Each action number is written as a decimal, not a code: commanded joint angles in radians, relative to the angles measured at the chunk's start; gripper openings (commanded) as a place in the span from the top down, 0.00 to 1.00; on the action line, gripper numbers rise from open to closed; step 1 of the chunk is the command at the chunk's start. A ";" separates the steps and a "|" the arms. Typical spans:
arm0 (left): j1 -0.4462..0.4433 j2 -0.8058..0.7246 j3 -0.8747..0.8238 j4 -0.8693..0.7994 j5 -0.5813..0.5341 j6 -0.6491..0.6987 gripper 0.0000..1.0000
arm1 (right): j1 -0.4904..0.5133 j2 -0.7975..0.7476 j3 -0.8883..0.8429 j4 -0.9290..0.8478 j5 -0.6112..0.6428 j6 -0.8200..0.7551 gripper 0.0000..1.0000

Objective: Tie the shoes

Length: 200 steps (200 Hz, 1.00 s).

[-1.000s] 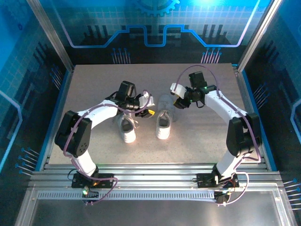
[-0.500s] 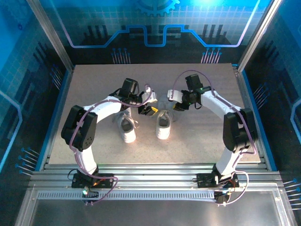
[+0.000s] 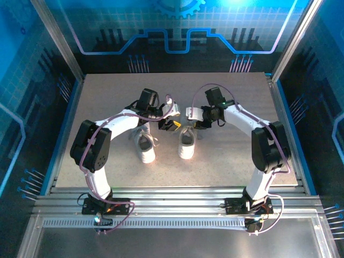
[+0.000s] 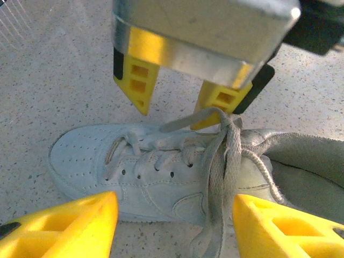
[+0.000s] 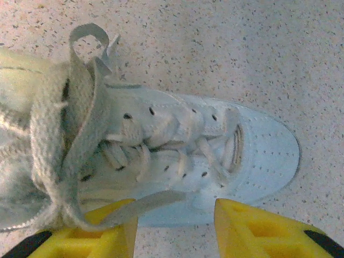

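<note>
Two white sneakers stand side by side mid-table, the left shoe (image 3: 145, 148) and the right shoe (image 3: 186, 146). Both grippers hang over the right shoe (image 4: 150, 177), facing each other. My left gripper (image 4: 174, 207) is open beside it, and a doubled lace (image 4: 223, 161) hangs down close to its right finger. My right gripper (image 5: 174, 212) is open on the other side of the same shoe (image 5: 215, 145). A loose lace end (image 5: 153, 203) lies over its left finger (image 5: 102, 236) and reaches into the gap. Seen from the left wrist, the right gripper (image 4: 174, 107) has that lace against one fingertip.
The speckled grey table (image 3: 107, 91) runs to blue enclosure walls on three sides. A metal rail (image 3: 172, 193) borders the near edge. The left shoe's laces (image 3: 153, 141) lie loose beside the left arm. Bare table lies behind and in front of the shoes.
My right gripper has swung left and down to the right shoe, its jaws narrowing. My left gripper shifted slightly right toward that shoe, then held still.
</note>
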 commanded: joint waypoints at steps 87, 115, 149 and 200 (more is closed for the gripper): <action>-0.003 -0.007 0.006 -0.006 0.049 -0.001 0.41 | 0.020 -0.079 -0.144 0.112 0.004 0.015 0.64; -0.008 -0.007 0.008 -0.029 0.046 0.013 0.41 | 0.023 -0.091 -0.160 0.167 0.019 0.017 0.83; -0.018 0.007 0.021 -0.051 0.041 0.015 0.40 | 0.026 -0.140 -0.222 0.250 0.056 0.032 1.00; -0.012 0.034 0.097 -0.033 0.033 -0.139 0.42 | 0.011 -0.213 -0.287 0.311 0.081 0.093 1.00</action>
